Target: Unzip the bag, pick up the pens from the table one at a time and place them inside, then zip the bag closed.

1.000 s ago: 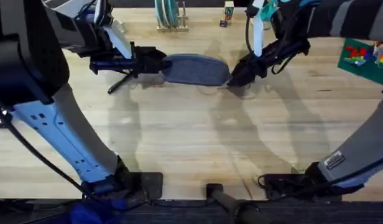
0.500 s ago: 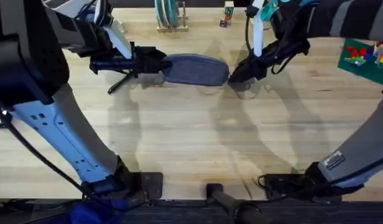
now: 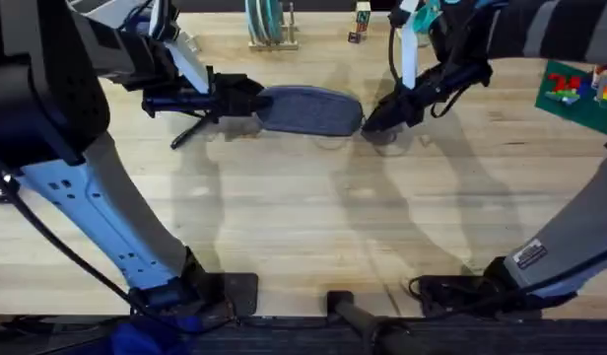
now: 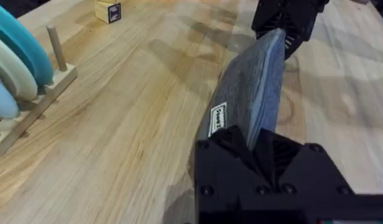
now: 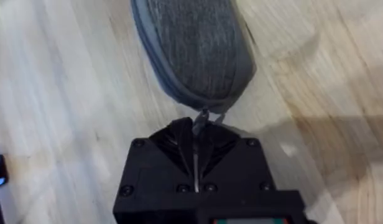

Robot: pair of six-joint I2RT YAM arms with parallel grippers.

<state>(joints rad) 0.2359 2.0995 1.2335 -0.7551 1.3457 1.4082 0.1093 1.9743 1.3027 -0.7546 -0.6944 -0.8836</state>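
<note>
Bright, even indoor light from above, soft grey shadows of both arms spread across the pale table (image 3: 313, 227), mild sheen on the wood, left arm (image 3: 47, 118) large, dark and blurred near the overhead camera, wrist views soft at close range.

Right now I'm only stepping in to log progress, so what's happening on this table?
Both arms are working on the bag, a blue-grey pouch held up off the table. The left gripper is clamped on one end of it, holding it in place. The right gripper is at the opposite end, shut on the zipper pull. The zipper looks closed along the top. A black pen lies on the table by the left gripper, not yet in the bag.
</note>
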